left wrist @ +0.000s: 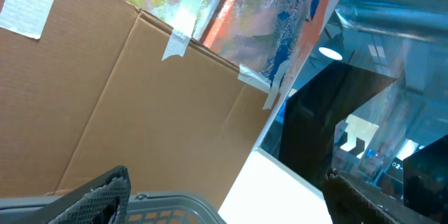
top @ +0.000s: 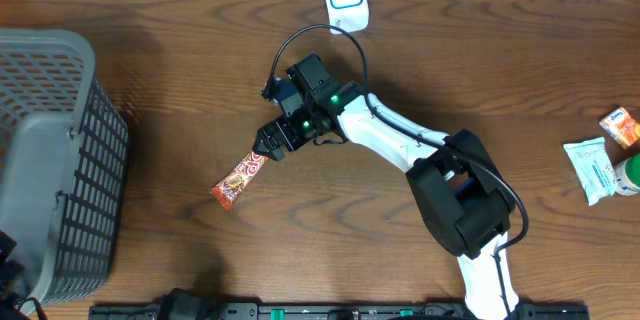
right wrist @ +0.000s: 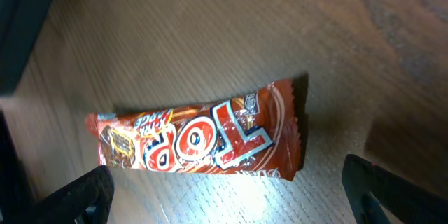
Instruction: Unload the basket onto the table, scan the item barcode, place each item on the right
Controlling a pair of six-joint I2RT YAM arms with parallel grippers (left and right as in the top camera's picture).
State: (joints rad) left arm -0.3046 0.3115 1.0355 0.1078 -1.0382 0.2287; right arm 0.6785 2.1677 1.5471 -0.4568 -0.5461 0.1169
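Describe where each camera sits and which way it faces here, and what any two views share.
Overhead: fixed above the table, looking straight down; shows the right arm stretched to the snack bar, right gripper over its end.
Left wrist: high by the grey basket, facing out at a cardboard box; left gripper fingertips in the bottom corners.
Right wrist: close above the table, facing down at the snack bar; right gripper fingertips in the bottom corners.
Shared: overhead and right wrist both show the snack bar.
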